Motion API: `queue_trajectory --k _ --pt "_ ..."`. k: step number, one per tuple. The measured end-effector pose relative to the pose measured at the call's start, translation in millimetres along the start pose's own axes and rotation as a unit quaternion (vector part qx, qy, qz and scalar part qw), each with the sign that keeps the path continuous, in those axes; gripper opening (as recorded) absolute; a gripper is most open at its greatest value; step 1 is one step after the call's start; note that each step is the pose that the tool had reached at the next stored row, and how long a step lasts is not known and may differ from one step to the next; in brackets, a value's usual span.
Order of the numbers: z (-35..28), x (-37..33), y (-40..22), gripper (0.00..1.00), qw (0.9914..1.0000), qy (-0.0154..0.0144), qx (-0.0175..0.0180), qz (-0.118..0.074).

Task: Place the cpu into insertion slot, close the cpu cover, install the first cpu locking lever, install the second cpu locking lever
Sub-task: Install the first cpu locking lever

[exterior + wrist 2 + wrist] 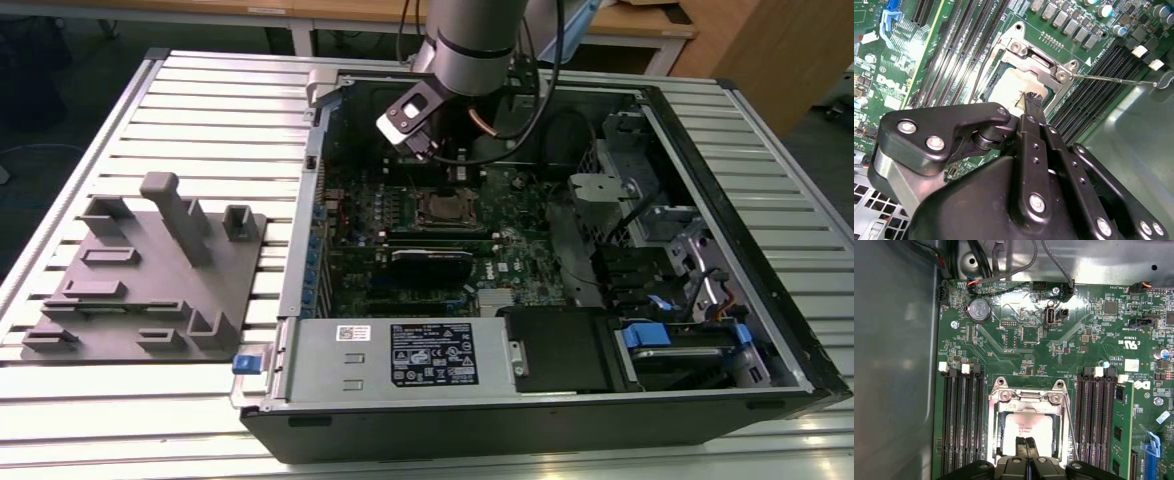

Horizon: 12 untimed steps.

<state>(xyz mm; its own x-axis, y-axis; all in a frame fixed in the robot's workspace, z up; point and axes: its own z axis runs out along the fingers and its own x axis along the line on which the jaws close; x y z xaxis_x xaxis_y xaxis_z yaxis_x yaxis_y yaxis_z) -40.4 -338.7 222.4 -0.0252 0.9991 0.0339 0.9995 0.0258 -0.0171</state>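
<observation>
- Slatted metal table (200,110) carries an open computer case (534,425).
- Your cpu (1026,426) lies flat inside the window of the cpu cover (1026,397).
- Likely risk: pressing off-centre could tilt the chip and bend pins, and the thin locking lever (1114,80) standing clear could snag.
- Your arm (467,40) descends steeply into the case.
- The claw (1027,446) is pinched closed and empty, its tip at the chip.
</observation>
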Motion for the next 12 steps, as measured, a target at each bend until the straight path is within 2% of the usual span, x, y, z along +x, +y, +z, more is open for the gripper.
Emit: queue_trajectory --k 12 --pt "-6.7 0.2 -0.1 0.11 1.0 0.0 0.0 0.0"
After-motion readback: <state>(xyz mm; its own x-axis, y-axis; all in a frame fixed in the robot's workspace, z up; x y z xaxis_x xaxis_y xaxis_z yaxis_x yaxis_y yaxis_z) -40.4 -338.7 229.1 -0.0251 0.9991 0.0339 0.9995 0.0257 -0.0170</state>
